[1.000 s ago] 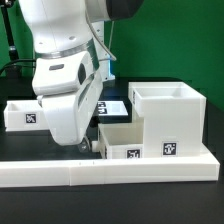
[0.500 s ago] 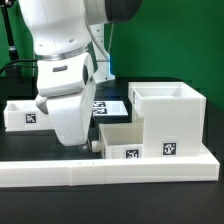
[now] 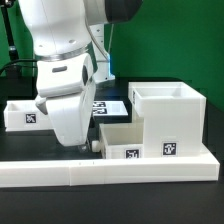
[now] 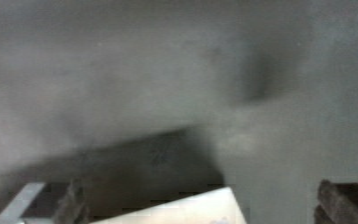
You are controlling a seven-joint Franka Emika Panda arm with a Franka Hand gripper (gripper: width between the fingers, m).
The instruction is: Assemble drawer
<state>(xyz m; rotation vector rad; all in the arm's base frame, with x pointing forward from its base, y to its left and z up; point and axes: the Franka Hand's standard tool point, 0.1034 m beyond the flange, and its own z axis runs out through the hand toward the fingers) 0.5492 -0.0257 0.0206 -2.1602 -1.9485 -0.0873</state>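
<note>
The drawer's tall square shell (image 3: 166,112) stands at the exterior view's right with a tag on its front. A shallow tray (image 3: 122,140) with a tag sits against the shell's left side, its small knob (image 3: 97,145) pointing left. A second tray (image 3: 24,113) lies at the far left. My gripper (image 3: 86,147) hangs low just left of the first tray's knob end, its tips mostly hidden by the hand. In the blurred wrist view my gripper (image 4: 194,205) has its fingers (image 4: 44,204) far apart, with a white corner (image 4: 167,212) between them. It grips nothing.
The long low white L-shaped wall (image 3: 110,172) runs along the front, with the shell and tray just behind it. The marker board (image 3: 110,104) lies flat behind the tray. My arm's white body (image 3: 60,60) fills the upper left.
The hand has shifted slightly sideways, staying at about the same height. The trays and the shell have not moved.
</note>
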